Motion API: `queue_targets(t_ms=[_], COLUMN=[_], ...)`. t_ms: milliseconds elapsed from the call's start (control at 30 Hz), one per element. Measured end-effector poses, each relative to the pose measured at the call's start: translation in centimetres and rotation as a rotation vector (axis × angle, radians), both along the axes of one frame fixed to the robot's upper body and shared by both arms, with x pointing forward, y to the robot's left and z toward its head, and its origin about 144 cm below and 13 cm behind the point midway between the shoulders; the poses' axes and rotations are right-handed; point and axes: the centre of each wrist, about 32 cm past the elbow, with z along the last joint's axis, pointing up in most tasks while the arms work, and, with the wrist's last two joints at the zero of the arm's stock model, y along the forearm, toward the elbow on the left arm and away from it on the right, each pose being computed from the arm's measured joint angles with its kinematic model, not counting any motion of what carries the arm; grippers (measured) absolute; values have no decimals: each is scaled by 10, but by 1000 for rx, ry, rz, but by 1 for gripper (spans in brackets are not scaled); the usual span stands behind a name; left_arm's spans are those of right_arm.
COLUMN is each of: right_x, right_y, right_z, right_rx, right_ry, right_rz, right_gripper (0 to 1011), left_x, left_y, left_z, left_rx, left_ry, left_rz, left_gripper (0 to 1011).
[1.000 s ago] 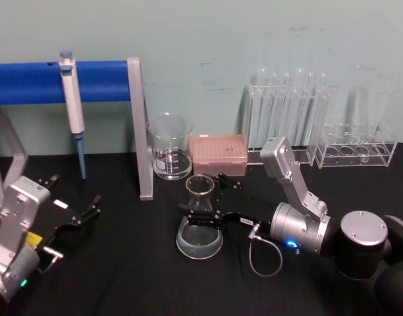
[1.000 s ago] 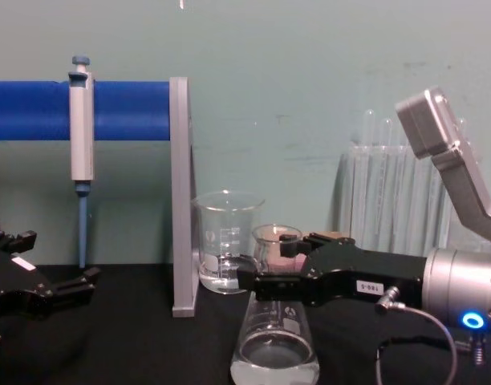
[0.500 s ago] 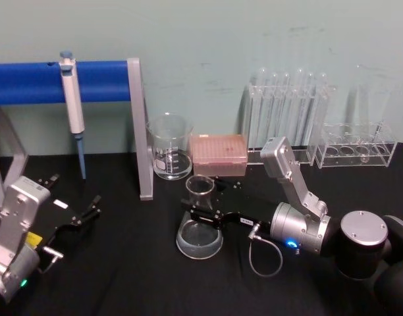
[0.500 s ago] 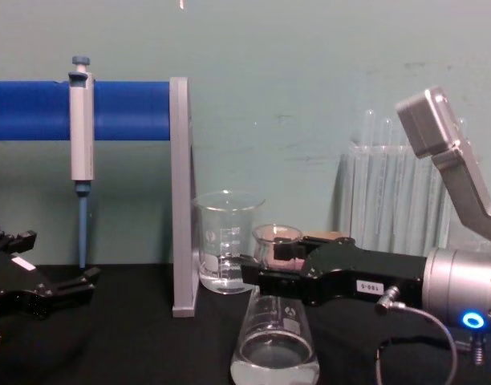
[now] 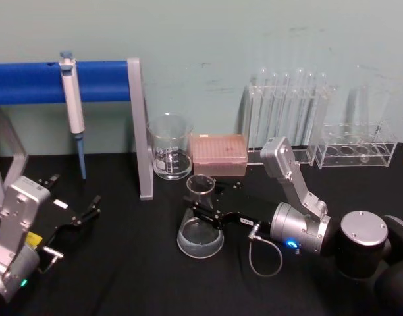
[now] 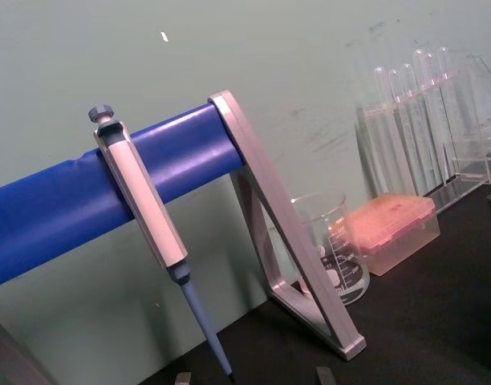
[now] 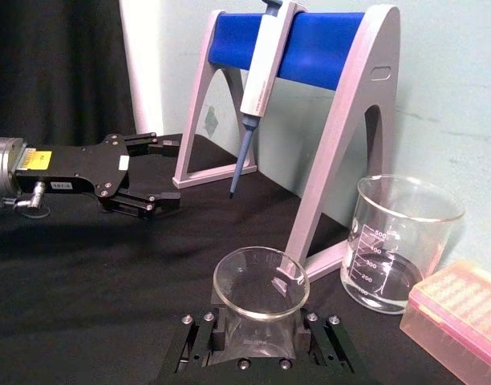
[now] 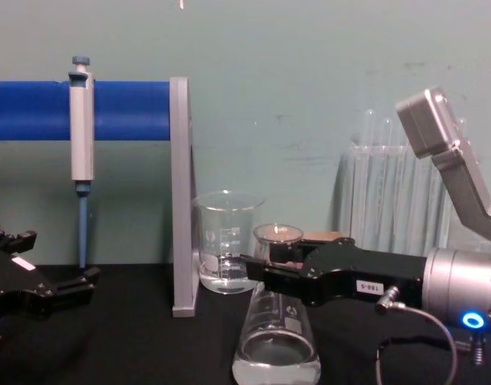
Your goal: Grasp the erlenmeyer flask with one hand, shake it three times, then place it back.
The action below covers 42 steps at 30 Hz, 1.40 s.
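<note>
Clamping the narrow neck of the one clear glass conical erlenmeyer flask [image 5: 200, 239], low by the black table [image 5: 135, 276] just before the one straight-sided glass beaker [image 5: 170, 155], the black right gripper [image 5: 201, 210] could let slick glass slip or knock that beaker while shaking; the black left gripper [image 5: 83, 214] idles agape at the left.

Lab bench, by the kit on it. Upper left of head view: pipette [image 5: 72, 99] hung on blue-bar stand [image 5: 30, 81]. Centre: graduated glass beaker [image 5: 169, 155], w/ pink tip box [image 5: 218, 154] just beside it. Upper right: test tubes [image 5: 290, 108] upright in a clear rack, 2nd clear rack [image 5: 356, 153] further right. Lower centre: erlenmeyer flask [image 5: 200, 227]. Black tabletop [image 5: 135, 276], plain pale-green wall [image 5: 208, 39] behind.
</note>
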Motion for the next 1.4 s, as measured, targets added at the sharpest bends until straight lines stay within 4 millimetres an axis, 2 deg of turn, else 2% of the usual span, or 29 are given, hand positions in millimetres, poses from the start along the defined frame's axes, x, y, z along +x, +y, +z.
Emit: queue_targets(t_ms=[733, 1067, 1400], right_x=[-1, -7, -23], right_y=[1, 3, 5], right_z=[1, 13, 30], right_rx=[-7, 13, 71], right_ry=[-5, -33, -52], right_rz=[-13, -69, -178], right_gripper=[451, 451, 451], left_x=[0, 0, 0], left_y=[0, 0, 0], left_z=[0, 0, 0], left_rx=[0, 0, 0], left_ry=[0, 0, 0], left_rz=[0, 0, 0], left_gripper=[1001, 1001, 1001])
